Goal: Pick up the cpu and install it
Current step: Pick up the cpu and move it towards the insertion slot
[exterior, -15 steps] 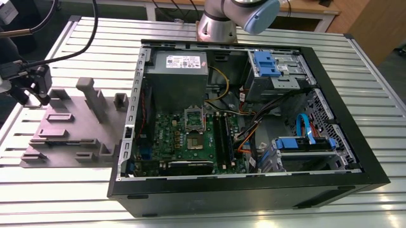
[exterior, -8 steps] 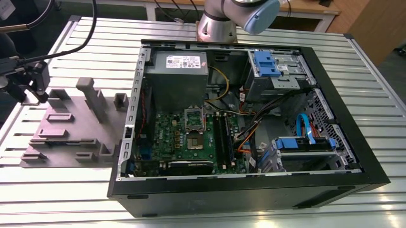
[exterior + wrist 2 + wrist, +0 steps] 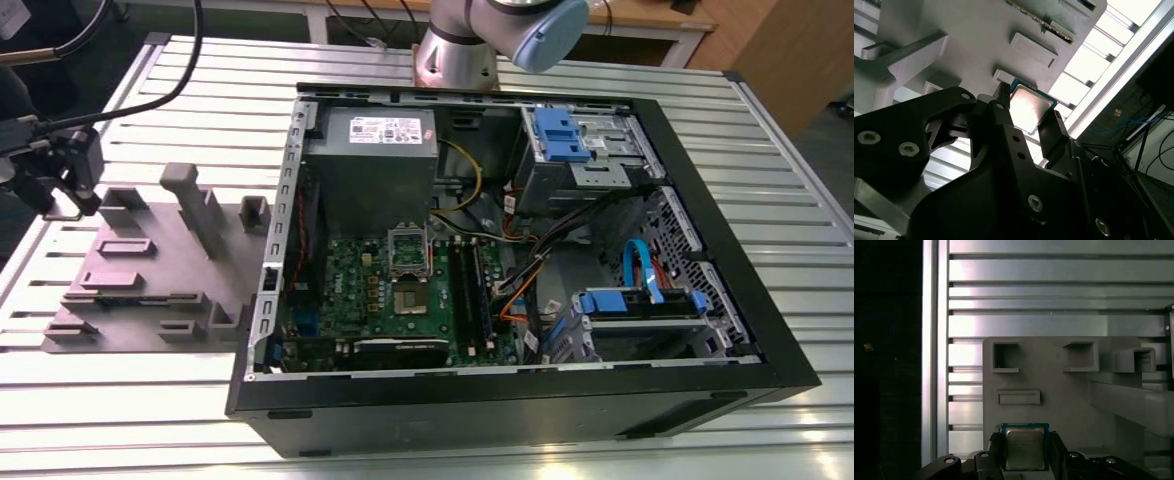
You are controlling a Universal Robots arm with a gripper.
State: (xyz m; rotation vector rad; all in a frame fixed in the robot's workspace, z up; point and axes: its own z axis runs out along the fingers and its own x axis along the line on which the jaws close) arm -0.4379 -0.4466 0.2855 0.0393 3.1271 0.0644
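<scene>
The cpu [image 3: 1025,449] is a small square chip with a silver top and a thin green rim. It sits between my gripper's [image 3: 1025,439] two black fingers, which press on its opposite edges, over the far corner of a grey fixture block [image 3: 1054,390]. In the second wrist view the cpu [image 3: 1030,106] shows the same way inside the gripper [image 3: 1029,104]. In the exterior view the gripper [image 3: 63,195] is at the far left, over the fixture block's [image 3: 147,270] far corner, well away from the motherboard's socket [image 3: 404,298]. The chip hangs above the block.
An open black computer case [image 3: 694,330] lies at the middle of the slatted metal table [image 3: 120,400]. Inside it are a green motherboard [image 3: 354,290], a power supply [image 3: 380,140], blue drive brackets [image 3: 641,300] and loose cables. Upright grey posts [image 3: 187,205] rise from the fixture block.
</scene>
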